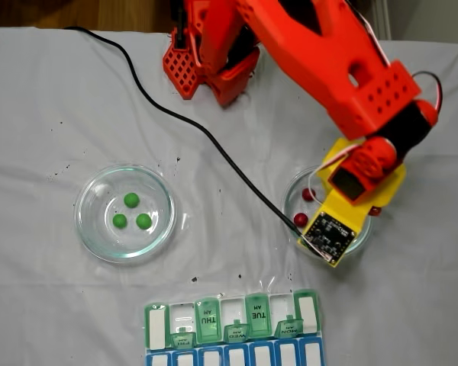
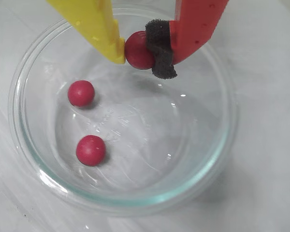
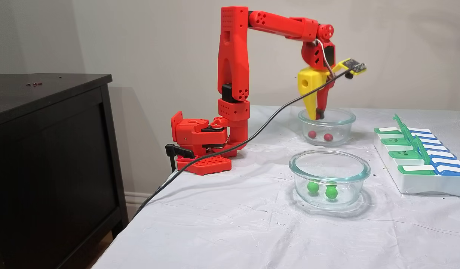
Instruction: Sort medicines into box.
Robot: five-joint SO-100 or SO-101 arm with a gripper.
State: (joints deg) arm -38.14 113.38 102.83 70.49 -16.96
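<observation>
One red ball (image 2: 137, 50) half hidden between clamped jaws, upper edge cropped.

A red arm (image 3: 233, 74) is seen standing at the middle of the frame on a white-covered table (image 3: 230, 224). Its gripper (image 3: 316, 114), one finger yellow and one red, is lowered into the rim of a far glass dish (image 3: 326, 126), right of centre; whether anything is held cannot be told. Two red balls (image 3: 319, 135) are seen on that dish's bottom. In a nearer glass dish (image 3: 329, 178), two green balls (image 3: 322, 189) are visible. A pill box (image 3: 420, 164) with raised green lids is placed at the right edge. A black cable (image 3: 252, 138) is run down toward the lower left, past a dark cabinet (image 3: 46, 168).
</observation>
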